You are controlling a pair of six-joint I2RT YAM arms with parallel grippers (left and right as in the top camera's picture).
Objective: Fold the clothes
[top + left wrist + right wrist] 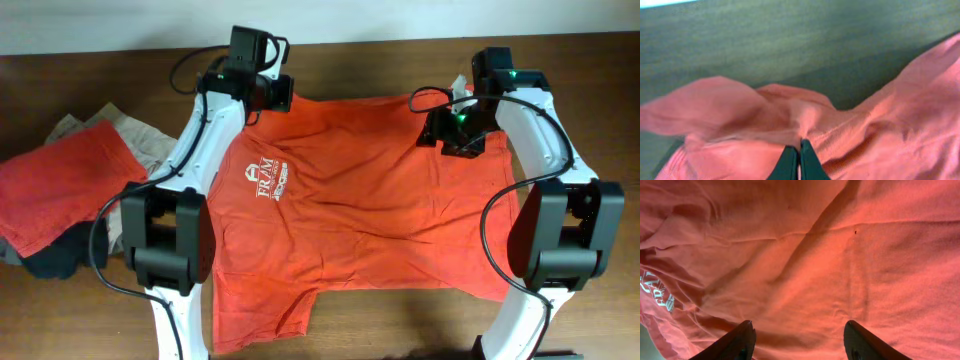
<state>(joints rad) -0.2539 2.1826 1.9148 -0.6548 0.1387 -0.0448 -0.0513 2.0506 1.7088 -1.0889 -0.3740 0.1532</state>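
Dark wooden table [350, 70] — orange T-shirt [380, 210] spread across it.

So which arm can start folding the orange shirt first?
Probably left: the left fingers are pinched shut on the orange shirt at its far edge, already holding it up off the table. The right fingers hang open over flat cloth, holding nothing.
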